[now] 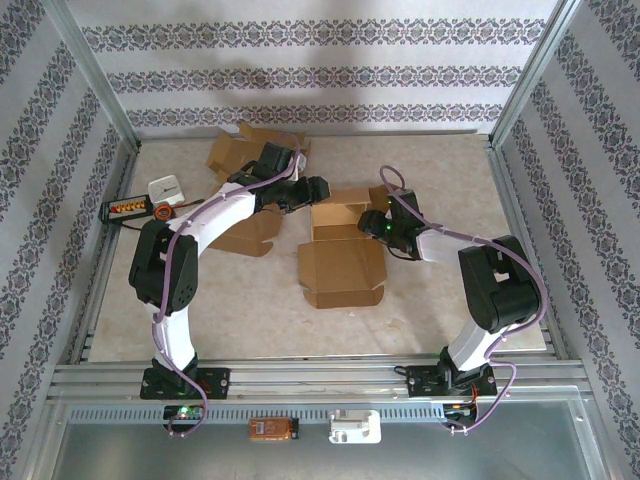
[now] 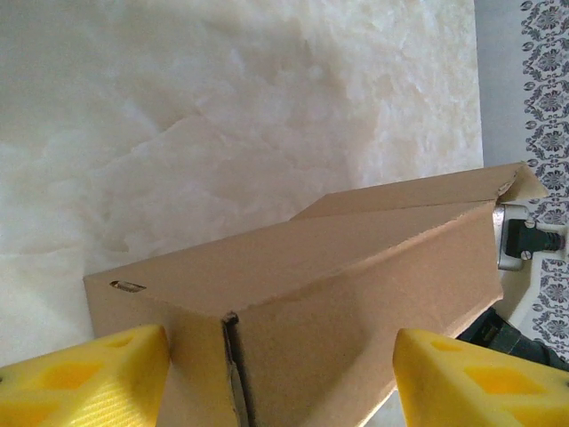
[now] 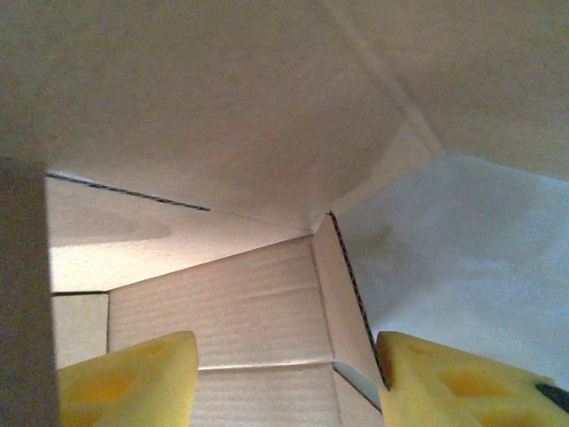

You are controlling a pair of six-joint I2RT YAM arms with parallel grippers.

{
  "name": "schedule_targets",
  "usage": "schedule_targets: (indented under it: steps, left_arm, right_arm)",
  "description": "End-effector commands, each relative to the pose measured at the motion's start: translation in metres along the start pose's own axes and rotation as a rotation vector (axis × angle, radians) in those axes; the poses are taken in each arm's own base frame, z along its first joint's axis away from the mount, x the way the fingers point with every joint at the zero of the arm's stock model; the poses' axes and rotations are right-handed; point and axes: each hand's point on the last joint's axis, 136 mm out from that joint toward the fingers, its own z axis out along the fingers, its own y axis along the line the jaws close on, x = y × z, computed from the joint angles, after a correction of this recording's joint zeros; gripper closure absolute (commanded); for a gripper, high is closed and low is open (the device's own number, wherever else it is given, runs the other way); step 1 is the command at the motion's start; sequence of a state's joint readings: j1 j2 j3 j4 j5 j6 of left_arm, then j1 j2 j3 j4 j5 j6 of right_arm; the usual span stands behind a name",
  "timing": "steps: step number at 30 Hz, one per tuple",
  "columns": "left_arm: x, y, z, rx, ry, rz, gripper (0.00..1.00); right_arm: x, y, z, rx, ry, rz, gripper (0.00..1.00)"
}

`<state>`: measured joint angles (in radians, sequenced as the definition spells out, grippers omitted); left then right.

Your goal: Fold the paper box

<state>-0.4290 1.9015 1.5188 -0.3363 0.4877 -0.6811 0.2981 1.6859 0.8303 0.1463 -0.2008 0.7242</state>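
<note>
Yellow fingers (image 2: 80, 378) of left gripper (image 2: 280, 356) and right gripper (image 3: 284, 356) straddled the box (image 1: 342, 262); I couldn't tell if either gripped. Marbled beige table (image 1: 440, 170) sat between patterned walls (image 1: 300, 35).

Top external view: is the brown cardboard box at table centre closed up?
No, the brown cardboard box lies open, its inside showing and its lid flap raised at the far side.

The paper box (image 1: 343, 262) is plain brown cardboard, on a beige, marbled tabletop (image 1: 450, 320). The walls (image 1: 300, 80) are white with bands of purple-grey floral pattern. The left arm (image 1: 190, 250) and right arm (image 1: 480, 290) are white and black, with purple cables (image 1: 400, 195). The left gripper (image 2: 280, 378) and right gripper (image 3: 284, 378) have yellow fingers.
</note>
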Motion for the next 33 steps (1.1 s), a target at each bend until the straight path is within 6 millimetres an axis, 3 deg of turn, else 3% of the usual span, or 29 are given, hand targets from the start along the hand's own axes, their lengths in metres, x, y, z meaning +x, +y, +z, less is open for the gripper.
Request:
schedule_targets:
  steps: [1,10,15,21,26,33]
  left_arm:
    - [-0.004,0.002,0.001,0.009,0.008,0.002,0.34]
    - [-0.001,0.002,0.004,0.023,0.013,-0.016,0.35]
    - [0.000,0.002,0.003,0.024,0.016,-0.017,0.35]
    - [-0.001,0.001,-0.005,0.004,0.004,0.007,0.34]
    - [-0.007,-0.002,-0.025,-0.035,-0.040,0.063,0.21]
    - [-0.015,-0.014,-0.067,-0.082,-0.138,0.197,0.06]
  right_arm:
    - [0.000,0.022,-0.006,-0.088,-0.023,-0.060,0.47]
    - [0.038,0.033,0.007,-0.122,0.056,-0.098,0.49]
    - [0.037,0.035,0.002,-0.116,0.039,-0.123,0.48]
    - [0.030,0.039,-0.031,-0.105,-0.002,-0.193,0.42]
    - [0.030,0.022,-0.064,-0.049,-0.080,-0.237,0.32]
    - [-0.011,-0.011,-0.100,0.119,-0.311,-0.268,0.14]
